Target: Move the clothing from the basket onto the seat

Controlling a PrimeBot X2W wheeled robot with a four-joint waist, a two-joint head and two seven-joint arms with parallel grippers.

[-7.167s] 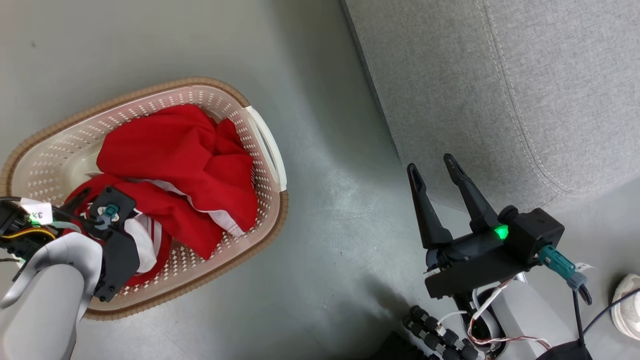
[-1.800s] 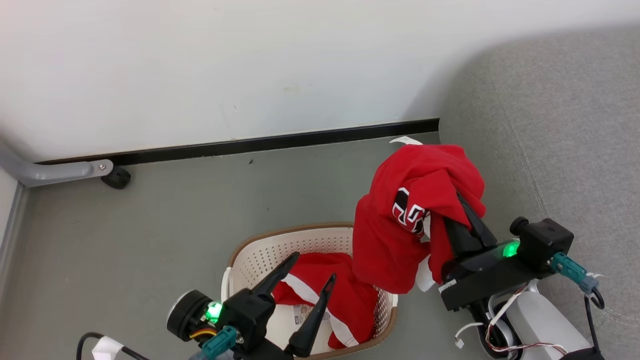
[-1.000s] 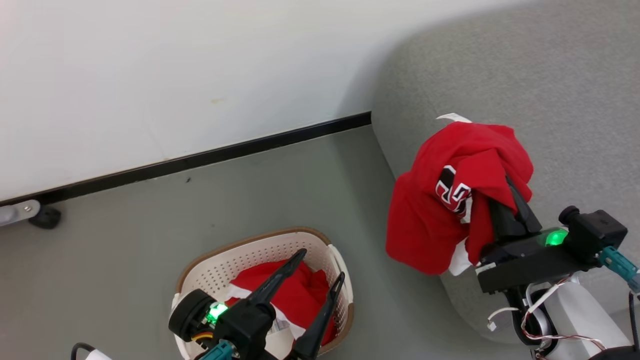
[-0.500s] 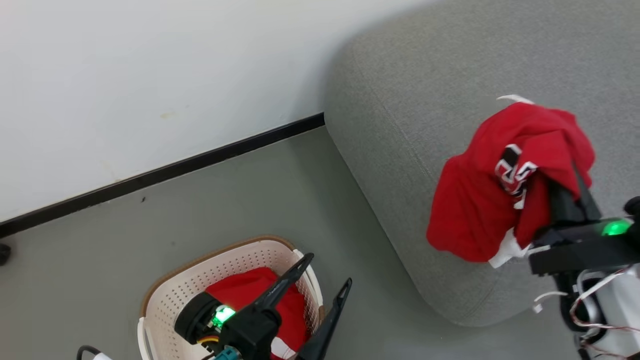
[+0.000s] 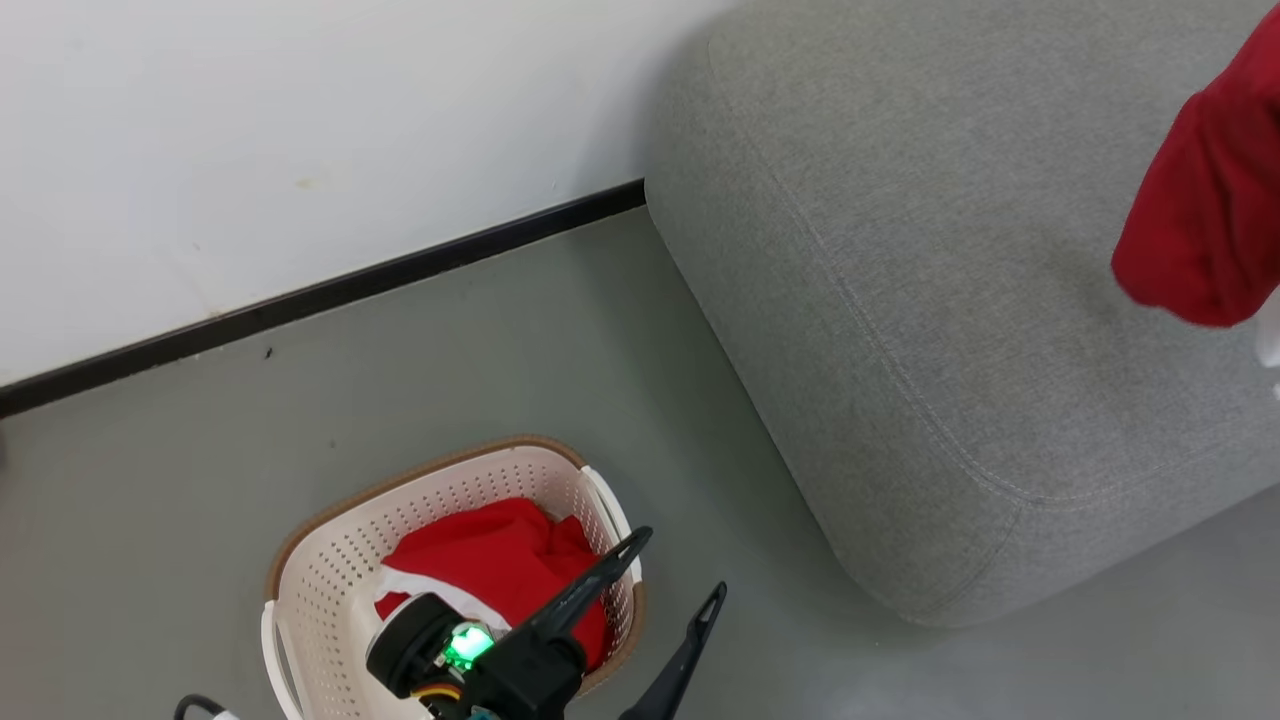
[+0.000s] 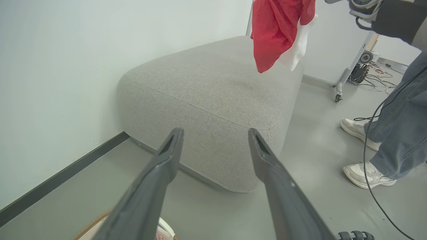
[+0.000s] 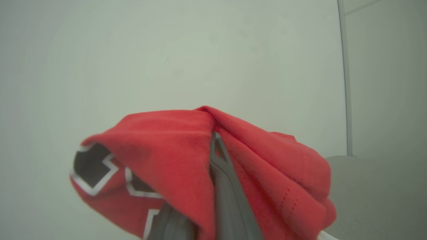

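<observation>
Right gripper (image 7: 216, 141) clamped on numbered red garment (image 5: 1210, 200), hung above grey seat (image 5: 900, 260) at right edge, left gripper (image 5: 682, 562) spread wide, empty, bottom centre, second red garment (image 5: 480, 555) lay in basket (image 5: 335, 565), lower left

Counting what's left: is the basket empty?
Not empty: a red garment with white trim lies bunched inside the basket.

Red garment (image 7: 173, 150) in right gripper (image 7: 215, 146), probably numbered

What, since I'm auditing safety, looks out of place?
A person's legs stand on the floor beside the seat, unusual this near the work. Otherwise tidy: one red garment hangs above the seat, a second garment lies in the basket.
</observation>
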